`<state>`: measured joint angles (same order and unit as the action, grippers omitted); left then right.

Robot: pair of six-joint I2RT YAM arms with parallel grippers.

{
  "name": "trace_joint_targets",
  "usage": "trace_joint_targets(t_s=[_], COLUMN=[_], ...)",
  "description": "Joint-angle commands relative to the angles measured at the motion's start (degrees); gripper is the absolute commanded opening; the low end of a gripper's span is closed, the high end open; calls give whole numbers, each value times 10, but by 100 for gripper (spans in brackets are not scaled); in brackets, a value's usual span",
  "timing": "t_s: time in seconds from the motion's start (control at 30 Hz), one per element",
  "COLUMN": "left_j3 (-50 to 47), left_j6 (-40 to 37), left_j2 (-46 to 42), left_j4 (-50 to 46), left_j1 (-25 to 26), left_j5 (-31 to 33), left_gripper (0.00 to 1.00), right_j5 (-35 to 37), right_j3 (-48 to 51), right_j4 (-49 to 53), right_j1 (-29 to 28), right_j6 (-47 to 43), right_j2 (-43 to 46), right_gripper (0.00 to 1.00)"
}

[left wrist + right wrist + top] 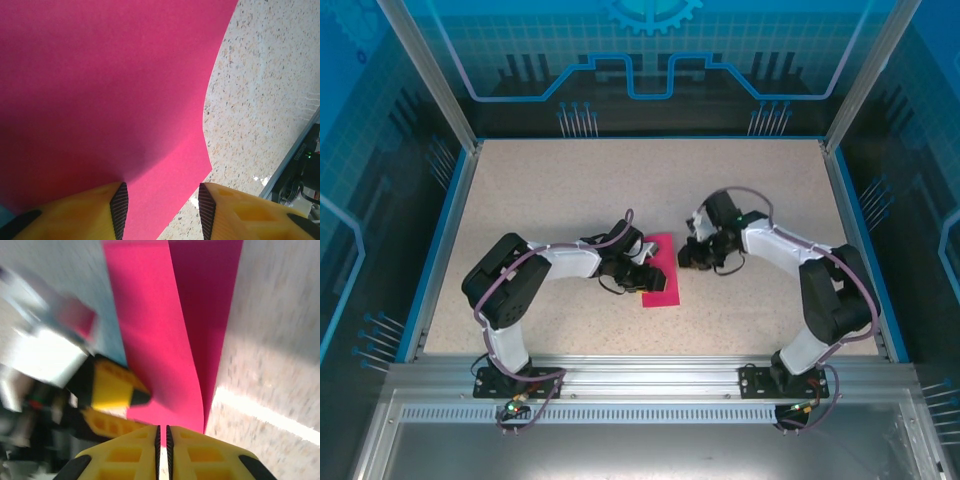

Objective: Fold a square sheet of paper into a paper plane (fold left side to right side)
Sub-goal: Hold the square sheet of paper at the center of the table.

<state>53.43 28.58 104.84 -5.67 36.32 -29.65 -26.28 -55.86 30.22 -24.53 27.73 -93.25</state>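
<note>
Magenta, smooth square sheet of paper [100, 75] curls, right claw [162, 432] nearly shut, left claw [162, 202] apart.

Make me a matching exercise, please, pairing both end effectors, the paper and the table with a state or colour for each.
Things:
1. left end effector
2. right end effector
3. square sheet of paper
4. table

States or colours:
a. speckled beige
b. magenta-pink, one part curling up
c. fingers apart over the pink sheet
d. fingers nearly shut, holding nothing

Pairs: 1-c, 2-d, 3-b, 4-a
</note>
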Motion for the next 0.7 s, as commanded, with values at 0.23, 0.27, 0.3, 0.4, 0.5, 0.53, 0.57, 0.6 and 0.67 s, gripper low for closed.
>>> trace_joint_targets(t_s=[0.23,0.27,0.3,0.4,0.5,0.53,0.57,0.6,0.67], left_j3=[-15,-15,-14,-11,6,15,23,32,47], left_j6=[3,3,3,5,3,-1,-5,-9,-15], left_j2=[2,0,0,-7,-19,-22,-25,-26,-25], left_j4=[-21,-21,-21,-22,-34,-42,-48,-55,-66], left_j1=[0,1,0,0,-1,-2,-4,-5,-9], left_j5=[29,30,30,28,28,29,30,30,30], left_gripper=[47,47,47,48,50,50,51,51,51], right_j5=[-4,0,8,30,57,66,73,79,88], right_j3=[69,68,67,67,70,73,76,78,80], right_j4=[-62,-63,-59,-43,-15,-9,-6,-4,-2], right_j1=[-70,-72,-72,-72,-72,-72,-71,-71,-69], right_j6=[66,65,64,58,47,46,44,44,44], right_j2=[-51,-57,-63,-79,-94,-95,-97,-98,-100], right_gripper=[13,13,13,13,13,12,12,13,12])
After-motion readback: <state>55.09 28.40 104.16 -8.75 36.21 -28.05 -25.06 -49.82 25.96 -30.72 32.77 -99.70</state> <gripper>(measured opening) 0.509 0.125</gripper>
